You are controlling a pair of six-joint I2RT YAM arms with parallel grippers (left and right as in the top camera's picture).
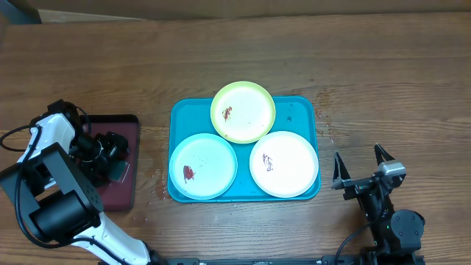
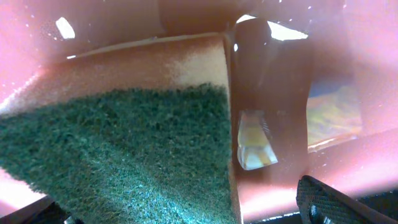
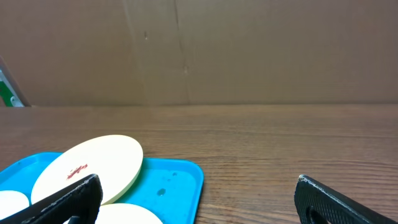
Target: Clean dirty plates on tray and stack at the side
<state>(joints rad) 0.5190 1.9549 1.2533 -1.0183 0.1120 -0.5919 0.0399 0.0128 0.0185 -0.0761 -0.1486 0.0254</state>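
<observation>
One wooden bench (image 1: 368, 66) carries one turquoise tray (image 1: 298, 114) holding three smudged plates. The yellow-green plate (image 1: 243, 112) laps over the far rim, and the light blue plate (image 1: 202, 166) and white plate (image 1: 284, 163) sit side by side nearer. One dark red tray (image 1: 121, 191) lies to the left, bearing one green-faced sponge (image 2: 124, 155). There are two tools. The left tool (image 1: 110, 156) sits low at the sponge, and I cannot tell its grip. The right tool (image 1: 358, 158) is spread wide, empty, beside the turquoise tray.

dark red tray (image 1: 121, 193) at wooden table (image 1: 294, 51) left | green-and-yellow sponge (image 2: 124, 155) lying in it | cardboard backdrop (image 3: 249, 50)
</observation>
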